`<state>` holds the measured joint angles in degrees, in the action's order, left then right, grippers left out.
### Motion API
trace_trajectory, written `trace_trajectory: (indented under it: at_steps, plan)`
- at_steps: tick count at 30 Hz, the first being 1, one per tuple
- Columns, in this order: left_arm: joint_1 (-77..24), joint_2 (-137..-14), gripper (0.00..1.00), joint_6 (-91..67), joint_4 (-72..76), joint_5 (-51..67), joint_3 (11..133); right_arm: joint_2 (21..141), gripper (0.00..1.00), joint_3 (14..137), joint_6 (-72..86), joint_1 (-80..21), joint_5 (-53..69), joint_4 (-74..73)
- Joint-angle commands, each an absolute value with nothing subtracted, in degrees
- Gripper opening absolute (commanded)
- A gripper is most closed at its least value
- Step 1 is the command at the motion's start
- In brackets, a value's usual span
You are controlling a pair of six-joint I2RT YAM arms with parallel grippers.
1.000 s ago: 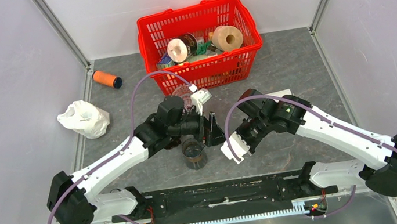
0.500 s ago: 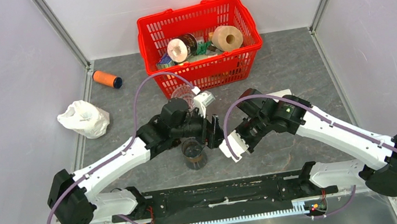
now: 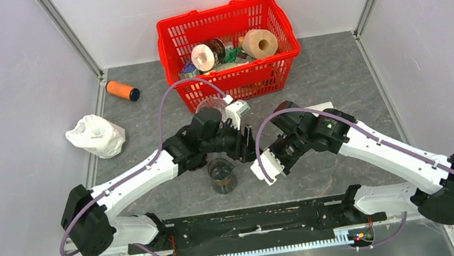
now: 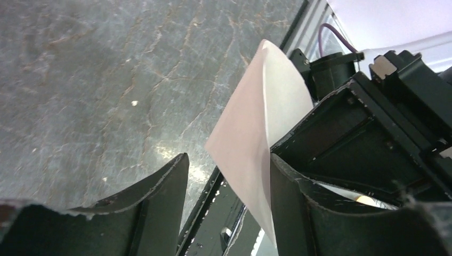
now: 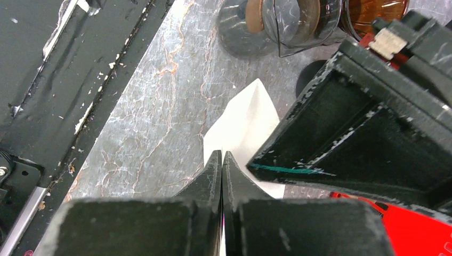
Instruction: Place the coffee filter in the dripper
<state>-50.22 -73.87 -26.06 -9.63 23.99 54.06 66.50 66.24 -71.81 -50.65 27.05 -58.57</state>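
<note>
The white paper filter (image 5: 242,125), folded flat to a point, was held aloft. The clear dripper (image 5: 298,21) stood nearby, apart from it.

The left gripper (image 4: 226,165) gapes, right gripper (image 5: 222,157) pinched (jaws flush).

From above, my left arm (image 3: 144,176) covered most of the dripper (image 3: 206,106), and that view gave me no look at either tool's tips. On the left tool (image 4: 228,162) camera, the filter (image 4: 256,117) narrowed to a point just short of the bottom edge, its right side lost behind dark hardware. On the right wrist camera, the right tool (image 5: 222,156) hid the filter's lower part. The smaller items in the basket (image 3: 222,13) were too small to identify.
</note>
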Motion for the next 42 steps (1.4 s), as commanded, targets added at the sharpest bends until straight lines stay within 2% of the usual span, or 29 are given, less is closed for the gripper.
trace_trajectory:
  at_steps: [1, 10, 13, 16, 28, 39, 40, 41, 42]
  plan:
    - [-50.54, -77.08, 0.59, -25.28, -7.32, 32.96, 57.11, 66.36, 0.0, 66.38, -72.25, -50.91, 26.41, -58.13]
    - [-50.62, -78.68, 0.39, -24.78, -7.21, 38.29, 58.42, 64.56, 0.0, 65.4, -72.0, -50.89, 25.18, -57.08]
    - [-50.65, -79.79, 0.24, -25.77, -6.26, 39.98, 58.8, 64.47, 0.0, 65.3, -71.91, -50.89, 24.97, -56.99]
    - [-50.88, -80.48, 0.03, -26.11, -6.02, 39.92, 59.05, 64.45, 0.0, 65.34, -71.82, -50.88, 24.72, -56.95]
    - [-50.89, -77.57, 0.02, -23.55, -15.73, 6.94, 63.46, 64.44, 0.0, 65.43, -70.05, -50.89, 25.73, -59.96]
    - [-50.89, -77.27, 0.02, -22.17, -17.19, 4.88, 64.51, 64.72, 0.0, 65.3, -68.95, -50.89, 25.0, -59.46]
    - [-50.89, -76.97, 0.02, -21.79, -16.7, 6.32, 64.38, 64.25, 0.03, 65.01, -68.48, -50.86, 24.36, -58.31]
    - [-50.89, -76.53, 0.02, -21.3, -16.06, 7.78, 64.11, 63.68, 0.22, 64.36, -67.59, -50.89, 23.43, -56.86]
    - [-50.95, -76.02, 0.02, -20.94, -15.03, 9.49, 63.55, 62.99, 0.33, 63.83, -66.52, -50.89, 21.83, -54.53]
